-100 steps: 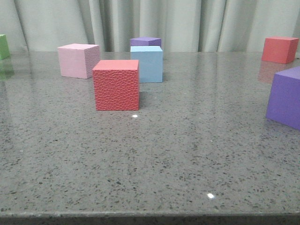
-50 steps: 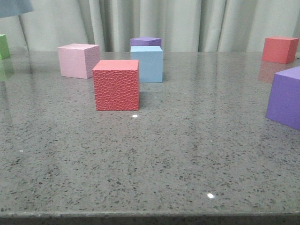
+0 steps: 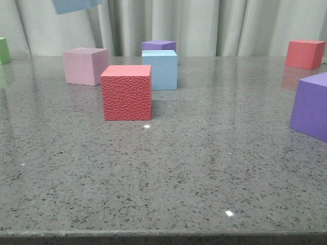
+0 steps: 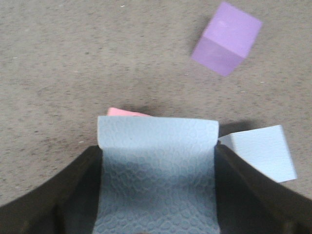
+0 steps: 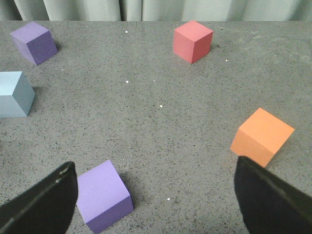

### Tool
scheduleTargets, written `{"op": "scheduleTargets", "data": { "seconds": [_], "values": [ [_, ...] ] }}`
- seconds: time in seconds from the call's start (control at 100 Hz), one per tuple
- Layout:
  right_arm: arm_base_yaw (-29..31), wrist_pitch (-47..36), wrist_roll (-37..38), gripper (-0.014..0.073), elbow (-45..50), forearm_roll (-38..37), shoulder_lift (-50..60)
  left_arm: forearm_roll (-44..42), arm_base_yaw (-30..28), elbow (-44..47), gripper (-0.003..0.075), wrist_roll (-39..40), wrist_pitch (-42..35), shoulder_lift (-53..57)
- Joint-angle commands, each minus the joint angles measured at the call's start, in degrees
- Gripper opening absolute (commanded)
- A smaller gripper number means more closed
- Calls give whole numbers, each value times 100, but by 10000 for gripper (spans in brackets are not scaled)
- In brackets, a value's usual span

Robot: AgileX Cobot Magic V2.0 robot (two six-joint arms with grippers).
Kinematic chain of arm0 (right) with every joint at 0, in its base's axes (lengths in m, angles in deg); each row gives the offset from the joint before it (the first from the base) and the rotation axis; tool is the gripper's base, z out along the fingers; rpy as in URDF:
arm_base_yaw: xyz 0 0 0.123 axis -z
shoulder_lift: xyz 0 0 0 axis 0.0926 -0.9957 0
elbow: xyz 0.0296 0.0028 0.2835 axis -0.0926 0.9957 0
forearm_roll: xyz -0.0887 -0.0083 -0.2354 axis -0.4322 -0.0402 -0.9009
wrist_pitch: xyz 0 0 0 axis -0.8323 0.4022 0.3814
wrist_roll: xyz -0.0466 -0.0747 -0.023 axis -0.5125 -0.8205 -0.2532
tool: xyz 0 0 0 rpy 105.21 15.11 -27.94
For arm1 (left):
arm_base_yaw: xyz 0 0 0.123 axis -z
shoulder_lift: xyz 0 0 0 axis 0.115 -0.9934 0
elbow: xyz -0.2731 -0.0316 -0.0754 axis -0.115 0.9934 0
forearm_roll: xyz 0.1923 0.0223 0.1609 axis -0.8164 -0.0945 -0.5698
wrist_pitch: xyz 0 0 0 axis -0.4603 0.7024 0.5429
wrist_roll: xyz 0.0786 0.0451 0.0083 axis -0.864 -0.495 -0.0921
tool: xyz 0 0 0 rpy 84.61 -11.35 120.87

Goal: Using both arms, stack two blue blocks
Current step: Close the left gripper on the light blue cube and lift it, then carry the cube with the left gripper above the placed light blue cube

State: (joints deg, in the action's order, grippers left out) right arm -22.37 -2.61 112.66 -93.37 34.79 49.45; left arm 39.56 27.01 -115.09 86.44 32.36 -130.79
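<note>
Between my left end effector [image 4: 156, 195] fingers: one blue block [image 4: 157, 170], pinched, held above the surface [image 4: 73, 73]. Second blue block [image 3: 160, 69] rests behind the red cube [image 3: 126, 92]. My right end effector [image 5: 156, 200]: spread, holding nothing.

From my station, the grey speckled stone-like tabletop [image 3: 204, 168] looks polished, throwing back faint reflections and glints. The red cube with the pebbled face [image 3: 126, 92] looks rough and matt. The light blue smooth cube [image 3: 160, 69] standing behind it looks matt and foam-like. The light blue cube between my left arm's dark fingers [image 4: 157, 170] shows a fine embossed texture. The pale curtain [image 3: 214, 25] looks like soft cloth.
</note>
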Motion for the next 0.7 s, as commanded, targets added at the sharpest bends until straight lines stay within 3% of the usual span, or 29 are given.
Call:
{"op": "scheduleTargets", "data": {
  "seconds": [0.0,0.34,0.69],
  "values": [
    [10,-258,5,645,-93,-277,83,-155,283,-200,314,248,-402,223],
    [10,-73,5,645,234,-277,639,-300,1147,-435,314,677,-648,-331],
    [10,149,5,645,239,-290,913,-478,1394,-935,314,1076,-619,-729]
  ]
}}
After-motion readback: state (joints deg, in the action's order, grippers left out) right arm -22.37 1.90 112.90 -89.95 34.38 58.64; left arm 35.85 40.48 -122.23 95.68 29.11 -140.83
